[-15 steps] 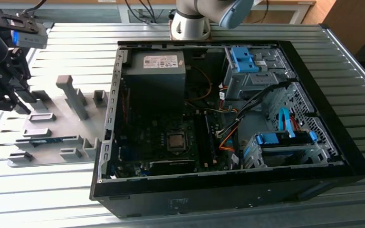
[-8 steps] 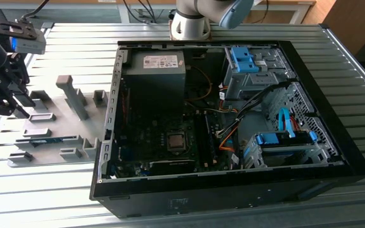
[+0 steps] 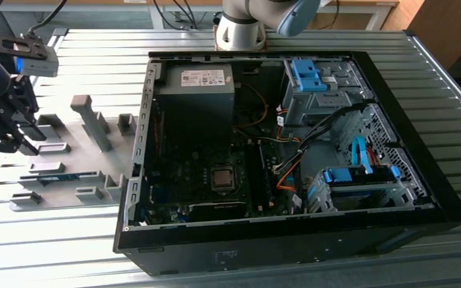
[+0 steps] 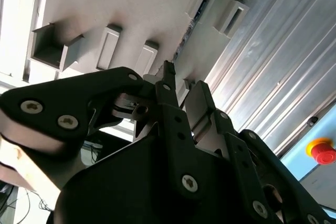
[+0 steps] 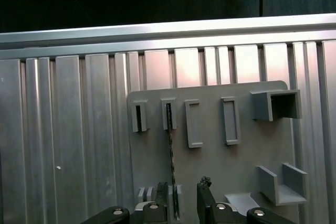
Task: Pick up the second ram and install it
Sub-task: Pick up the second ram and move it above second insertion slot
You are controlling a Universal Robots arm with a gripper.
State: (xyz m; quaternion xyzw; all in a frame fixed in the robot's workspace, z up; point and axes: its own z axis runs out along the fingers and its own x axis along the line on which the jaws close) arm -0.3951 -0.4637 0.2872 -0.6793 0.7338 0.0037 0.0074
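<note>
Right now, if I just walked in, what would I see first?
The big open computer case sits in the middle of the exterior view, with bright blue clips inside. At that view's left the gripper hangs above a grey holder plate, open fingers still above the thin second ram.

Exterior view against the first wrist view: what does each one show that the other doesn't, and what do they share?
Exterior view's own: the open computer case with its motherboard, power supply and blue drive-bay clips, plus the arm's base.
First wrist view's own: a look down onto the slots of the grey holder plate, with the RAM stick standing on edge, in line with the gap between the open fingers of the end effector.
Shared: the grey holder plate, RAM stick, end effector and ribbed metal table.
</note>
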